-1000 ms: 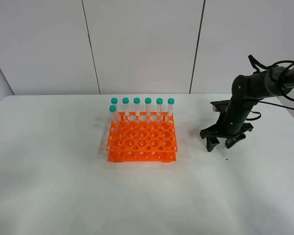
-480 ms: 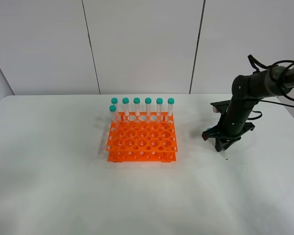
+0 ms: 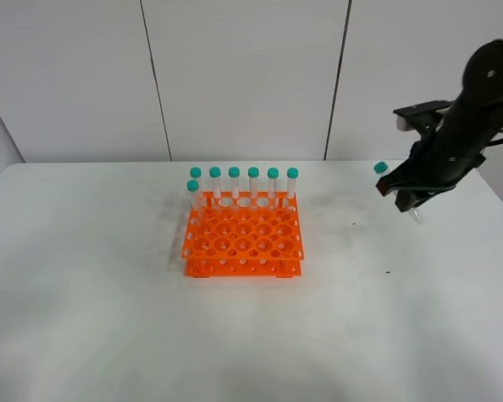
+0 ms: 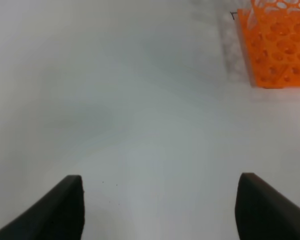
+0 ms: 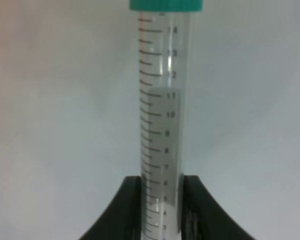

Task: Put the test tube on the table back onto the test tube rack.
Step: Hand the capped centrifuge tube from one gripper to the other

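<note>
My right gripper (image 3: pixel 407 196) is shut on the test tube (image 3: pixel 396 188) and holds it tilted in the air above the table (image 3: pixel 109 318), right of the orange test tube rack (image 3: pixel 243 234). The tube's teal cap (image 3: pixel 381 167) points toward the rack. In the right wrist view the clear graduated tube (image 5: pixel 162 125) stands out from between the fingertips (image 5: pixel 126 207). Several alike tubes (image 3: pixel 253 182) stand in the rack's back row. My left gripper (image 4: pixel 160 210) is open and empty over bare table, with the rack's corner (image 4: pixel 277 45) ahead of it.
A white panelled wall (image 3: pixel 243 75) runs behind the table. Bare tabletop (image 3: pixel 344 251) lies between the rack and the right gripper. The left arm does not show in the exterior view.
The right gripper shut on the tube lying on the table, then lifted it up and slightly right. The rack has not moved.
</note>
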`<state>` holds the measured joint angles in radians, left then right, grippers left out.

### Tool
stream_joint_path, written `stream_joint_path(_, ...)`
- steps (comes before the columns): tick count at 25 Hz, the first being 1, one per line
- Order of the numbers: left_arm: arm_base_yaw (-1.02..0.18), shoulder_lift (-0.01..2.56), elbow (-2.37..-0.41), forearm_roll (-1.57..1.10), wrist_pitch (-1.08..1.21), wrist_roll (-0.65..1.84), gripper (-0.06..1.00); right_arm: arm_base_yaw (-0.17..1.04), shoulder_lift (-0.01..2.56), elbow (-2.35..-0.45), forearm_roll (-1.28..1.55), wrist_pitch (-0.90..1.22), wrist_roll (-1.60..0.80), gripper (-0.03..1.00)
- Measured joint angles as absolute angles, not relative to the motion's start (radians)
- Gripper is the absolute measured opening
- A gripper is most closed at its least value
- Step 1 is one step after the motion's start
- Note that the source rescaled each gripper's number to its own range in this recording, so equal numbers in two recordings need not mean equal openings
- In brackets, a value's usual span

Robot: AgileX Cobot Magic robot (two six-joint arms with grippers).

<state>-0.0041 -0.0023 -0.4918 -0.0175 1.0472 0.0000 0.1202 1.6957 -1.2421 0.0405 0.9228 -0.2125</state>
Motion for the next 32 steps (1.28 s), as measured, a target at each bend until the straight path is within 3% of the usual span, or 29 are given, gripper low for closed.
stream_joint_path(6, -0.004, -0.002, -0.492, -0.018, 1.047, 0.0, 0.98, 0.12, 1.365, -0.978, 0.075, 0.928, -0.224, 0.02)
stream_joint_path(10, -0.004, -0.002, -0.492, -0.018, 1.047, 0.0, 0.98, 0.12, 1.275, -0.902, 0.131, 0.902, -0.254, 0.02)
stream_joint_path(16, -0.004, -0.002, -0.492, -0.018, 1.047, 0.0, 0.98, 0.126, 1.329, -0.974, 0.359, 0.824, -0.455, 0.02)
stream_joint_path(21, -0.004, -0.002, -0.492, -0.017, 1.047, 0.0, 0.98, 0.228, 1.402, -1.031, 0.54, 0.789, -0.747, 0.02)
stream_joint_path(32, -0.004, -0.002, -0.492, -0.017, 1.047, 0.0, 0.98, 0.291, 1.494, -0.838, 0.925, 0.778, -1.284, 0.02)
